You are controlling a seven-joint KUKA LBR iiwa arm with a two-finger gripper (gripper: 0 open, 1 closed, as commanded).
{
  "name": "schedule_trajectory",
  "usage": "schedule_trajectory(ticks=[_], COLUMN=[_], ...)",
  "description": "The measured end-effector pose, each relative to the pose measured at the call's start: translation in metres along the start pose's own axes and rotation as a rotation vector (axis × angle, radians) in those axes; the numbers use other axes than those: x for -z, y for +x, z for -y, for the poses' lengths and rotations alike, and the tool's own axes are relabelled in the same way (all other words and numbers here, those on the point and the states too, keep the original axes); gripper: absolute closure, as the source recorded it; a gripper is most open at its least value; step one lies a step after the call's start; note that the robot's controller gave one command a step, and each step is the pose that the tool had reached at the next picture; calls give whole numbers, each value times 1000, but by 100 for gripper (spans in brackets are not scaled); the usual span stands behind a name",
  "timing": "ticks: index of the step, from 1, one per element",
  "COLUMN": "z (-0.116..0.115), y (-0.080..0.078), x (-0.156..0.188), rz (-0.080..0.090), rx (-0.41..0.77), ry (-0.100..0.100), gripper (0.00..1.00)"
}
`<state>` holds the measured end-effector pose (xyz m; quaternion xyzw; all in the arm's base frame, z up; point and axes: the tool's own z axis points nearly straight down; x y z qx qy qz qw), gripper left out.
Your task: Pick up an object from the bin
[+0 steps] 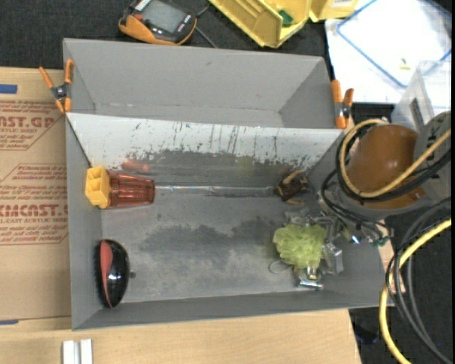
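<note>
Grey metal bin [205, 241] holds a crumpled yellow-green soft lump [296, 245] in its lower-right corner, claw [322, 270] low in that corner just beside it, clenched or not I cannot tell; judged grasp step, next: confirm closure, lift.

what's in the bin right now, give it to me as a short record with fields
hand: hand low in the bin's front right corner, against the pale green lump
nearest thing: pale green lump, crumpled, front right
also near: small brown thing, at the back wall on the right
left side: orange-red see-through piece with a yellow end
front left: black and red computer mouse
container: grey bin
grasp: cannot tell whether the lump is held
</note>
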<state>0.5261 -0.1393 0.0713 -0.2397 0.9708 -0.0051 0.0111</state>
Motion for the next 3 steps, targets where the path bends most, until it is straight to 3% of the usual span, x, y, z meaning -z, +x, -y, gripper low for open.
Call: schedule_trajectory(ticks=[1, 2, 3], z=[14, 14, 12], y=[-5, -5, -4], x=[6, 6, 33], rz=[-12, -12, -17], rx=[-172, -172, -172], ry=[-9, -9, -13], gripper=[100, 100, 100])
